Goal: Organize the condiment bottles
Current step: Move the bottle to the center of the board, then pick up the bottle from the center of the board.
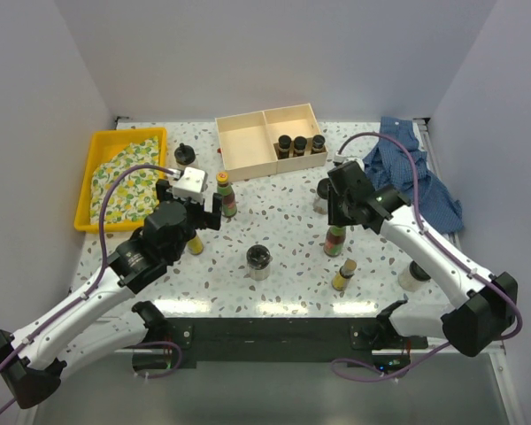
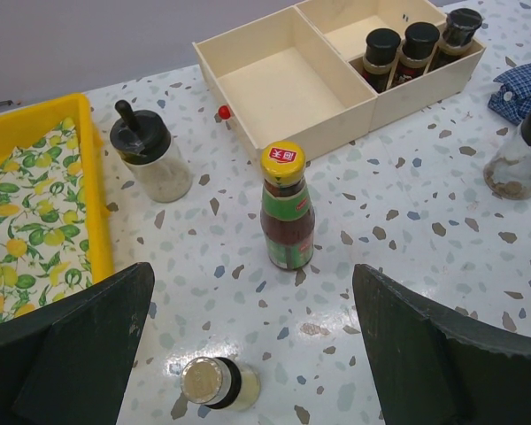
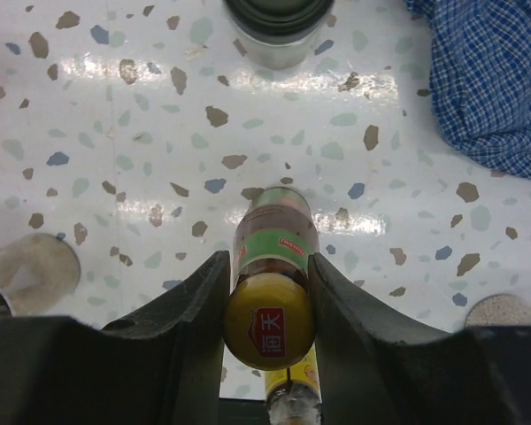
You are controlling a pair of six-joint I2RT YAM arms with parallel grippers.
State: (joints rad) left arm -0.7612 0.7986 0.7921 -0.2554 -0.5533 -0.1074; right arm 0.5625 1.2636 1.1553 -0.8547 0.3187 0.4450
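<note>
My right gripper (image 3: 267, 266) is shut on a slim red-brown sauce bottle (image 3: 270, 257), its fingers (image 3: 190, 301) pressed against both sides of the yellow cap. That bottle (image 1: 334, 239) stands upright on the table. My left gripper (image 2: 255, 283) hangs wide open with nothing in it. A second sauce bottle (image 2: 286, 212) stands just beyond it, and a tiny yellow bottle (image 2: 217, 382) stands on the table below its open jaws. Three dark-capped bottles (image 1: 301, 144) sit in the right compartment of the wooden box (image 1: 248, 155). Black-lidded jars (image 1: 258, 259) and another small yellow bottle (image 1: 343, 274) stand scattered around.
A yellow tray (image 1: 93, 168) with a lemon-print cloth lies at the far left. A blue checked cloth (image 1: 416, 173) is bunched at the far right. More jars stand near the tray (image 1: 184, 155), behind my right gripper (image 1: 322, 197) and by the right arm (image 1: 413, 274).
</note>
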